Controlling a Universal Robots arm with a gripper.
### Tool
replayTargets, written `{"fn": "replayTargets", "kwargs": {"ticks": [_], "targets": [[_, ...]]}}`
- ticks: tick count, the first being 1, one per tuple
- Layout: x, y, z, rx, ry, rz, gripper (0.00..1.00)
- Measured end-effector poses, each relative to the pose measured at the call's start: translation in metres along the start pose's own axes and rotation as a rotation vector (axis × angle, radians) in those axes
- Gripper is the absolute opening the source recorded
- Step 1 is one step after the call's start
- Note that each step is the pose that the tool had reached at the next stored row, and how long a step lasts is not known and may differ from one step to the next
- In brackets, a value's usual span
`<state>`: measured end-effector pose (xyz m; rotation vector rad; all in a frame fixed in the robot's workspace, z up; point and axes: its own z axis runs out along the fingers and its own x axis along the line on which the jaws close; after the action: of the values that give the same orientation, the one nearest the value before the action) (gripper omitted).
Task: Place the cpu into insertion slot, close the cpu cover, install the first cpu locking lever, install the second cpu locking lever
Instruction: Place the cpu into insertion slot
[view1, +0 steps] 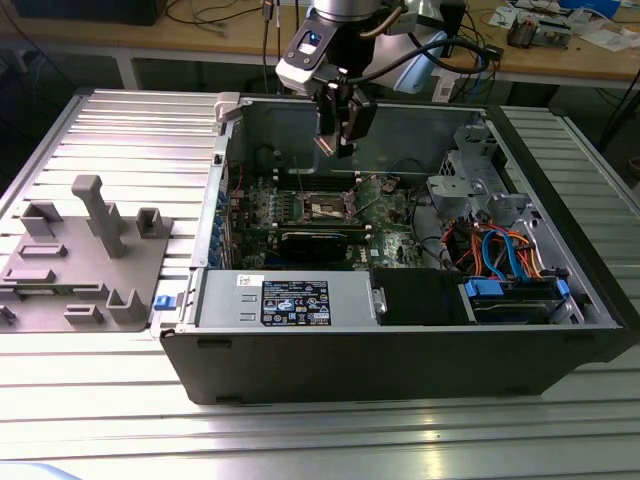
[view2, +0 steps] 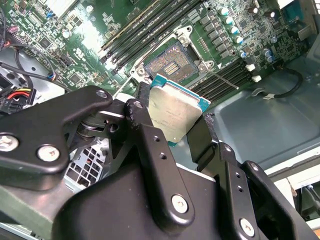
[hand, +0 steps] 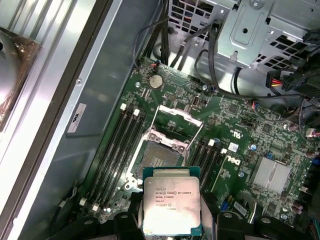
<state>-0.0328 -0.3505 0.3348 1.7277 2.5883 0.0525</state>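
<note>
The arm reaches down into the open computer case (view1: 400, 370). Its hand (view1: 338, 146) is clamped on two opposite edges of the cpu (hand: 172, 202), holding it above the insertion slot (hand: 161, 156) without touching it. The cpu cover (hand: 176, 121) stands swung open at one edge of the slot. Long memory slots (hand: 122, 150) flank the slot on both sides.

pincer (view1: 338, 148) above the open computer case (view1: 400, 350), cpu (hand: 171, 205) over the insertion slot (hand: 161, 156)
the cpu sits clamped between the pincer's fingers, clear of the board (hand: 240, 115), with the insertion slot below and just ahead of it. the cpu cover (hand: 176, 122) stands raised on the slot's side away from the pincer. memory slots (hand: 122, 145) flank the insertion slot. the computer case rests on the tabletop (view1: 130, 130); a fixture tray (view1: 80, 265) lies well apart from the pincer, toward the exterior view's left.
</note>
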Motion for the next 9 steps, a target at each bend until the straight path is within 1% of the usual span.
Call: {"fn": "replayTargets", "kwargs": {"ticks": [9], "targets": [[0.0000, 0.0000, 0.0002, 0.0001, -0.0008, 0.016, 0.54]]}}
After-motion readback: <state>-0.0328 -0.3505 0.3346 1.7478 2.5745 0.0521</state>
